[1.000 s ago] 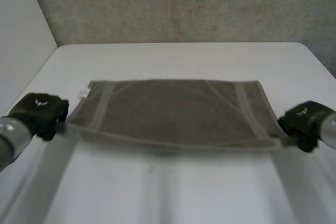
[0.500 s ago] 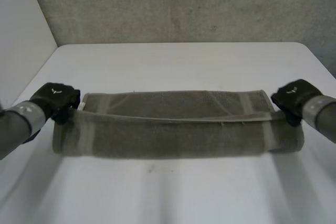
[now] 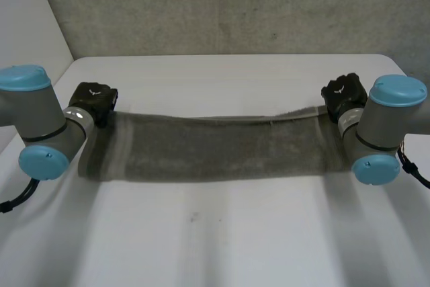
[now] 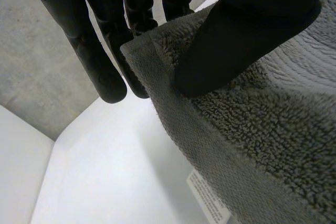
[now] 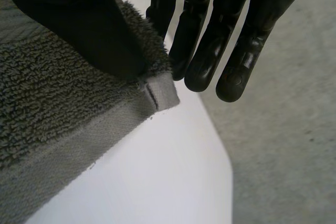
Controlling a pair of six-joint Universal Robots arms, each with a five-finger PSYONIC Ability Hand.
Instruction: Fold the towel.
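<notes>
A grey towel [image 3: 215, 149] lies across the white table [image 3: 222, 240] as a long band, doubled over, with its top layer's edge along the far side. My left hand [image 3: 94, 101] is at the towel's far left corner and my right hand [image 3: 341, 93] at its far right corner. In the left wrist view the thumb [image 4: 236, 40] presses the towel's corner [image 4: 157, 51] against the fingers behind it, so this hand is shut on the towel. A white label [image 4: 210, 203] hangs under that edge. In the right wrist view the thumb [image 5: 73, 19] pinches the hemmed corner [image 5: 157, 90] against the fingers [image 5: 210, 45].
A grey concrete wall [image 3: 235, 5] rises behind the table's far edge, and a white wall [image 3: 27, 45] stands at the left. Bare tabletop lies in front of the towel and beyond it. Both forearms reach in beside the towel's ends.
Both hands carried the towel's near edge up and away from me, over to its far edge. The towel went from a single spread layer to a doubled band.
</notes>
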